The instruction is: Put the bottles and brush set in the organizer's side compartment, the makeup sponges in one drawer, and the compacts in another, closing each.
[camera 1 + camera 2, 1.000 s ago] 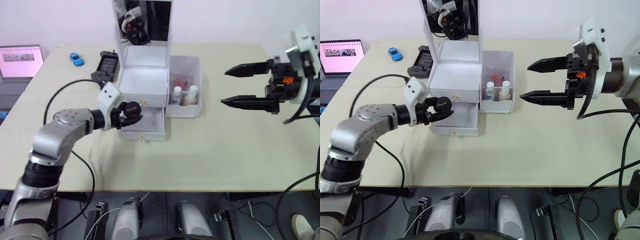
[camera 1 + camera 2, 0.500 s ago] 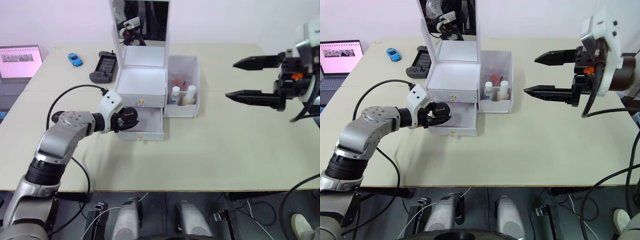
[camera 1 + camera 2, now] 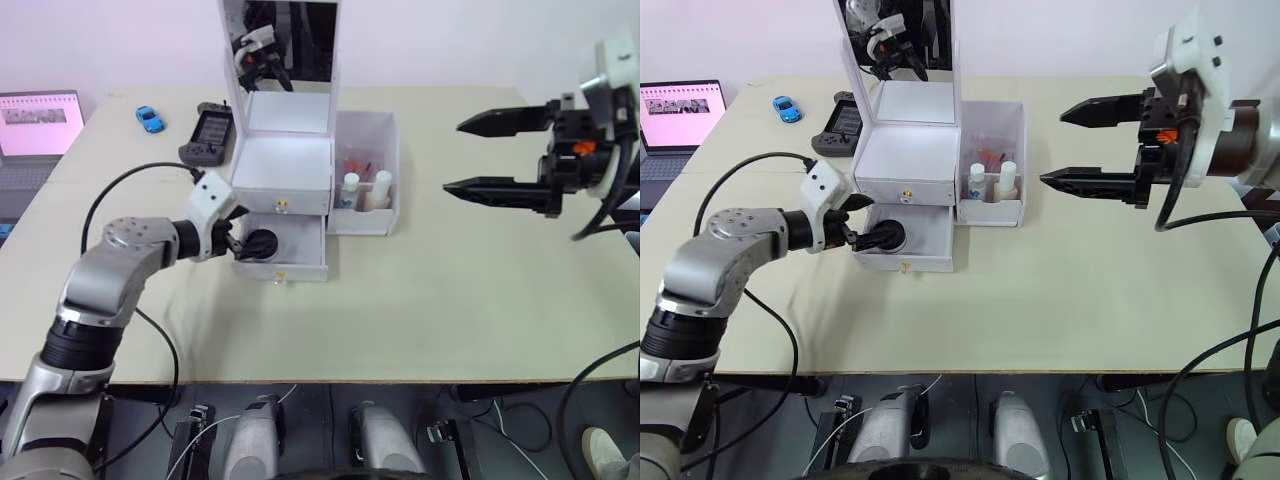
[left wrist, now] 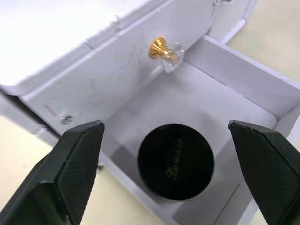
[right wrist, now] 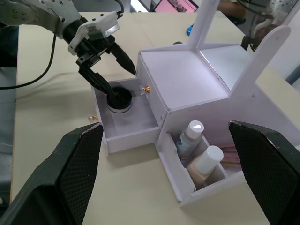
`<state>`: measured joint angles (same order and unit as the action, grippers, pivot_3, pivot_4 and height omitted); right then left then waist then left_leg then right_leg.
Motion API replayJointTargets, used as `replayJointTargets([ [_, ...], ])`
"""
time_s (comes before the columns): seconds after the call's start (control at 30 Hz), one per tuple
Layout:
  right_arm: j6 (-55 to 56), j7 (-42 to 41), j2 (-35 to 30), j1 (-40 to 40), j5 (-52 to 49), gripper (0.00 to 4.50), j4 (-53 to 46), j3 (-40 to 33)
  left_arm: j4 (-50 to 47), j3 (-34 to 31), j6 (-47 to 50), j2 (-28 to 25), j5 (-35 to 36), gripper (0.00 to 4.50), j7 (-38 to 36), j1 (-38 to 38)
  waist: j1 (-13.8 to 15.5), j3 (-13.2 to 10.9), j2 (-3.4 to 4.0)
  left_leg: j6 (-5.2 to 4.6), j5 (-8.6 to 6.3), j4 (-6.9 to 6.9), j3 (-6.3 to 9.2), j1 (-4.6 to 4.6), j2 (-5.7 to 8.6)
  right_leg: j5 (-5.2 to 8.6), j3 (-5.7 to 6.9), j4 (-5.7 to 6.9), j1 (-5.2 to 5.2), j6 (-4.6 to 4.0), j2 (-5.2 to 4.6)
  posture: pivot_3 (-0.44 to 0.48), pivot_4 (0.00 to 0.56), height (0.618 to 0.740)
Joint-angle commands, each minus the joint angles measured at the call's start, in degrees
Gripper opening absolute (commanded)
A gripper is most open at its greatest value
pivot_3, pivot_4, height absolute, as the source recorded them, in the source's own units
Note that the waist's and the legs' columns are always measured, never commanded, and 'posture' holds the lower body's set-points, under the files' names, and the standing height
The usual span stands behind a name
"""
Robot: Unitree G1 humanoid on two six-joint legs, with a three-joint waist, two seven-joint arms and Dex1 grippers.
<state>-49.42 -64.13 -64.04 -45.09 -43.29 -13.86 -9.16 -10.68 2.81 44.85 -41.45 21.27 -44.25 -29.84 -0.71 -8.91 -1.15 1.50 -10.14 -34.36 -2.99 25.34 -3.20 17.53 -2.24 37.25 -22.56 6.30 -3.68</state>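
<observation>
Now compact in open lower drawer, between spread left claw fingers

Bright even light; soft shadows; sharp focus

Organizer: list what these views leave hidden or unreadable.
- Upper drawer of the organizer: shut, so its contents are hidden in every view.
- Brush set: mostly hidden behind the two bottles and the side compartment wall.
- Second compact: not seen beside the compact in the open lower drawer.
- Bottle labels: too small to read.
- Left hand and right hand: both open.
</observation>
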Motion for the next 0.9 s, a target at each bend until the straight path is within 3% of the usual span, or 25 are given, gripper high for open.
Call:
replayJointTargets([
  [0.03, 1.6, -0.6, 0.3, -1.7, 0.5, 4.50, 0.4, -0.4, -3.3, -6.4, 0.5, -2.2, 2.4, 4.45, -0.6, 2.1, -0.1, 0.0, 0.00, 0.00, 0.00, 0.00, 0.00, 0.00, 0.00, 0.00, 0.00, 0.00, -0.01, 0.00, 0.00, 0.000, 0.150, 0.739],
  [0.17, 2.4, -2.2, 2.0, -2.9, 0.3, 4.50, 2.0, 1.6, -6.9, -18.1, 0.0, -4.8, 6.1, 4.45, -1.0, 11.2, -0.6, 0.0, 0.02, 0.00, 0.00, 0.02, -0.11, -0.04, -0.21, -0.01, -0.09, 0.02, -0.07, -0.02, 0.12, 0.000, 0.150, 0.739],
  [0.37, 5.1, -5.7, 6.7, -6.3, 2.7, 4.50, 5.3, 7.1, -15.1, -33.6, 8.4, -4.1, 5.2, 4.45, 8.4, 25.7, -0.3, 0.0, 0.00, 0.00, 0.00, 0.01, -0.21, -0.04, -0.34, 0.01, -0.08, 0.09, -0.12, -0.08, 0.14, 0.000, 0.150, 0.739],
  [0.47, 9.5, -8.1, 10.9, -9.7, 6.8, 4.50, 10.1, 12.0, -19.4, -44.1, 8.8, 1.7, 4.9, 4.45, 12.9, 35.1, -0.5, 0.0, 0.00, 0.01, -0.01, 0.00, -0.22, -0.04, -0.36, 0.05, -0.09, 0.06, -0.13, -0.27, 0.10, 0.000, 0.150, 0.739],
  [0.57, 12.3, -10.4, 14.4, -12.5, 9.4, 4.50, 14.4, 14.5, -19.5, -53.4, 0.6, 12.4, 8.1, 4.45, 13.9, 42.2, -0.4, 0.0, -0.02, 0.01, -0.01, 0.02, -0.23, -0.07, -0.37, 0.02, -0.13, 0.01, -0.13, -0.30, 0.09, 0.000, 0.150, 0.739],
  [0.7, 16.0, -13.4, 17.8, -15.5, 12.5, 4.50, 19.2, 16.4, -19.0, -55.8, -11.5, 21.8, 5.3, 4.45, 12.4, 55.7, -0.4, 0.0, -0.07, 0.02, -0.01, 0.00, -0.37, -0.05, -0.39, 0.03, -0.10, 0.01, -0.14, -0.33, 0.09, 0.000, 0.150, 0.739],
  [0.9, 17.2, -16.0, 19.6, -17.7, 14.2, 4.50, 22.1, 16.4, -20.2, -55.7, -18.6, 26.1, 6.4, 4.45, 12.7, 63.5, 0.0, 0.2, -0.24, 0.26, -0.14, -0.02, -0.11, -0.06, -0.53, 0.12, 0.10, -0.16, -0.26, -0.74, -0.29, 0.000, 0.150, 0.739],
])
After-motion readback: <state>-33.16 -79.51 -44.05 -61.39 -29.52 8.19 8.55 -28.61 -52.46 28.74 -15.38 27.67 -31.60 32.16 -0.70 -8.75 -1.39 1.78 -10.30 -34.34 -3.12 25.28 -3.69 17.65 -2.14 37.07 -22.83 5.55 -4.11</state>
